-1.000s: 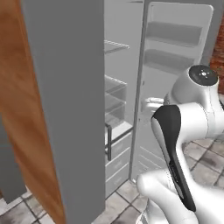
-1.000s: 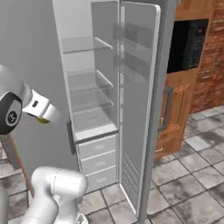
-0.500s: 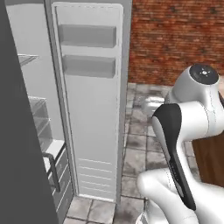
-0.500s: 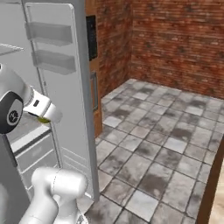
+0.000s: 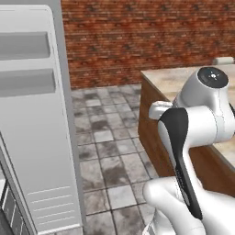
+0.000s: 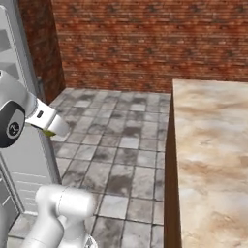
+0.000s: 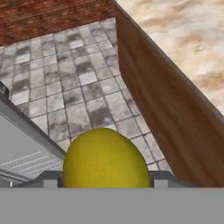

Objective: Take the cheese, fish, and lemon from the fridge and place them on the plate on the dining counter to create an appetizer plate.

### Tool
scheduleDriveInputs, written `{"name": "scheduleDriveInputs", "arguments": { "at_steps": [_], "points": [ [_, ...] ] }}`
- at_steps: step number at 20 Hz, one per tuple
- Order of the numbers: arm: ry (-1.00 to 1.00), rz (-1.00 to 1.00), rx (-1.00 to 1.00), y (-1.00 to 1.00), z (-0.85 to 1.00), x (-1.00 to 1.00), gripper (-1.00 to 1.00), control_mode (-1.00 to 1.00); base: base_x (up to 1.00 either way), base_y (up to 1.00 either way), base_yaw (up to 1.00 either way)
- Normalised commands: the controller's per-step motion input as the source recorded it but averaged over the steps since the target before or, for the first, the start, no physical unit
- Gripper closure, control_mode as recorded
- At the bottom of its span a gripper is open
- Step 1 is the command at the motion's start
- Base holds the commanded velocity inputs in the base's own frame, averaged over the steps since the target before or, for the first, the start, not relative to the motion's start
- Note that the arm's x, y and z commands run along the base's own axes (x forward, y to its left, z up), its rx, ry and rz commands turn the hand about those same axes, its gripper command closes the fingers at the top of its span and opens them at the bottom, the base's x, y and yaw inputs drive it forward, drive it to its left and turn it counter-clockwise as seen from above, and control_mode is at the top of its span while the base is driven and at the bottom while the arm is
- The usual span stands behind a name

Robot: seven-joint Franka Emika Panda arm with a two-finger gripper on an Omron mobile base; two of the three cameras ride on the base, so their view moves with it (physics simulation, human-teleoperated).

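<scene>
A yellow lemon [image 7: 105, 159] sits between my gripper's [image 7: 105, 180] two dark fingertips, which are shut on it. From the right base view the gripper [image 6: 50, 128] hangs beside the fridge door, and a sliver of the yellow-green lemon [image 6: 48, 132] peeks out under it. The fridge's open grey door [image 5: 32, 119] stands at the left. The dining counter [image 6: 213, 145] with its beige marbled top lies to the right, its wooden side [image 7: 166, 105] just ahead of the hand. Cheese, fish and plate are out of view.
A red brick wall [image 6: 145, 38] closes the far side. Grey stone floor tiles [image 5: 105, 147] run between the fridge door [image 6: 19, 101] and the counter [image 5: 179, 78].
The whole picture has swung from the open fridge interior to the brick wall and the counter, so the base has turned. The lemon stays in the gripper.
</scene>
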Motion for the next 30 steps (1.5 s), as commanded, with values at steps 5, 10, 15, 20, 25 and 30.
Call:
{"name": "scheduleDriveInputs", "arguments": {
  "at_steps": [5,10,15,20,25,30],
  "points": [
    [0.0,0.0,0.0,0.0,0.0,0.0,1.0,1.0,0.72,-0.24,-0.24],
    [0.0,0.0,0.0,0.0,0.0,0.0,1.0,1.0,1.0,-0.06,-0.05],
    [0.0,0.0,0.0,0.0,0.0,0.0,1.0,1.0,1.0,-0.08,-0.04],
    [0.0,0.0,0.0,0.0,0.0,0.0,1.0,1.0,1.0,-0.14,-0.06],
    [0.0,0.0,0.0,0.0,0.0,0.0,1.0,1.0,1.0,-0.18,-0.07],
    [0.0,0.0,0.0,0.0,0.0,0.0,1.0,1.0,1.0,-0.18,-0.08]
  ]
}}
